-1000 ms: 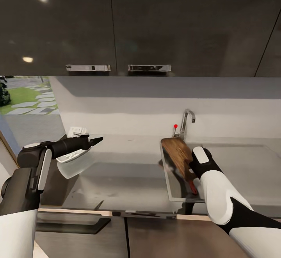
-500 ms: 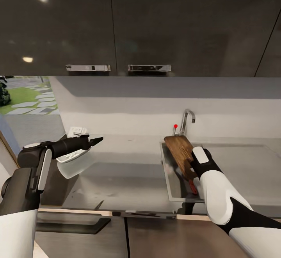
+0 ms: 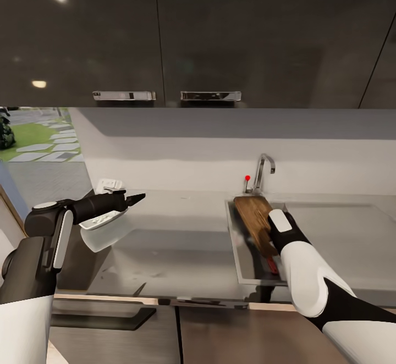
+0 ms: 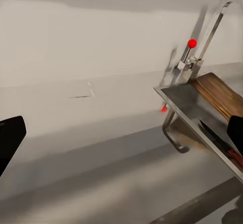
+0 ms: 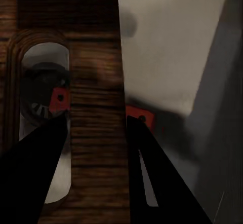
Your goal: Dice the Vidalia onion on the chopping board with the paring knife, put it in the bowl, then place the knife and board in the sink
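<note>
In the head view, the right gripper (image 3: 270, 236) grasps the chopping board (image 3: 254, 215), tilted inside the sink (image 3: 235, 243) at 3 o'clock, below the tap (image 3: 263, 170). The left gripper (image 3: 135, 198) hovers at 9 o'clock above the bowl (image 3: 102, 226) on the desk (image 3: 176, 243); it is open. The left wrist view shows the paring knife (image 4: 218, 140) in the sink beside the board. In the right wrist view, the fingers (image 5: 35, 178) straddle the board's edge beside its slot.
</note>
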You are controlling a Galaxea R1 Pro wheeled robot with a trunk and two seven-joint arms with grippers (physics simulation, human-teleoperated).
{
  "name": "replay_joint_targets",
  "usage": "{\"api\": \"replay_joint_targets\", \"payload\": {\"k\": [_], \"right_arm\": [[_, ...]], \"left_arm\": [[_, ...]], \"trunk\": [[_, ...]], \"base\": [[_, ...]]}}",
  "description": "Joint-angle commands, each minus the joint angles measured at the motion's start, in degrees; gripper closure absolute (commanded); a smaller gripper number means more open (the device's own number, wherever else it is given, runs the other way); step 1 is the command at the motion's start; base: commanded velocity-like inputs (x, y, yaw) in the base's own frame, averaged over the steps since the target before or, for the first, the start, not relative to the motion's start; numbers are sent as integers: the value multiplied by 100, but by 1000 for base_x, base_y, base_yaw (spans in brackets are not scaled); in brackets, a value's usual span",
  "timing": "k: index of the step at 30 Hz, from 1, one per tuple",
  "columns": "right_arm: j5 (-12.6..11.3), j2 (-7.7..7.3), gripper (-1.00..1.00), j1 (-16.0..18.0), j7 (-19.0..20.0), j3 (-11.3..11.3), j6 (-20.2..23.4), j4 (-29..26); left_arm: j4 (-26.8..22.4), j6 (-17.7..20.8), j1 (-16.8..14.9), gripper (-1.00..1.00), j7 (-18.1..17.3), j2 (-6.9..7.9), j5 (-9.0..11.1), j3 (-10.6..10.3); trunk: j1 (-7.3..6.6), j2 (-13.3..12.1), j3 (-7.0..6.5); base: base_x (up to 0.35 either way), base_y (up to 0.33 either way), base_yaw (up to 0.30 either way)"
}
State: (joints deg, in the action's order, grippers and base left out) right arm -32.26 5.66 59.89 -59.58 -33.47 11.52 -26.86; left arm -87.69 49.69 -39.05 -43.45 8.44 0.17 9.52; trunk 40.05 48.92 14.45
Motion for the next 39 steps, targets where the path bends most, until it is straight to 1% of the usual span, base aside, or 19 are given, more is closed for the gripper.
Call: {"api": "replay_joint_targets", "payload": {"k": [1, 5, 6, 12, 14, 20, 28, 34, 39], "right_arm": [[-15, 6, 100, 5, -72, -20, -1, -7], [-36, 10, 100, 5, -445, -20, -203, 136], [-38, 12, 100, 5, -459, -20, -213, 156], [-42, 14, 100, 5, -488, -20, -329, 196], [-43, 17, 100, 5, -495, -20, -494, 246], [-43, 31, 100, 5, -494, -23, -917, 677], [-43, 32, 100, 5, -480, -24, -1049, 766], [-43, 32, 100, 5, -476, -20, -1219, 789], [-43, 32, 100, 5, -475, -20, -1281, 844]], "left_arm": [[-2, 41, -6, -100, -23, 0, 1, 6], [-2, 41, -6, -100, -23, 0, 1, -1], [-2, 41, -6, -100, -23, 0, 1, 1], [-2, 41, -6, -100, -23, -3, 1, -2], [-2, 41, -6, -100, -23, -2, 1, -2], [-2, 41, -6, -100, -23, -8, 1, 0], [-2, 41, -6, -100, -23, -9, 1, 0], [-2, 41, -6, -100, -23, -8, 1, 0], [-2, 41, -6, -100, -23, -9, 1, -1]], "trunk": [[1, 7, 8], [1, 7, 8], [1, 7, 8], [1, 7, 8], [1, 7, 8], [1, 7, 8], [1, 7, 8], [1, 7, 8], [1, 7, 8]], "base": [[0, 0, 0], [0, 0, 0], [0, 0, 0], [0, 0, 0], [0, 0, 0], [0, 0, 0], [14, 0, 0], [148, 0, 0], [170, 0, 0]]}}
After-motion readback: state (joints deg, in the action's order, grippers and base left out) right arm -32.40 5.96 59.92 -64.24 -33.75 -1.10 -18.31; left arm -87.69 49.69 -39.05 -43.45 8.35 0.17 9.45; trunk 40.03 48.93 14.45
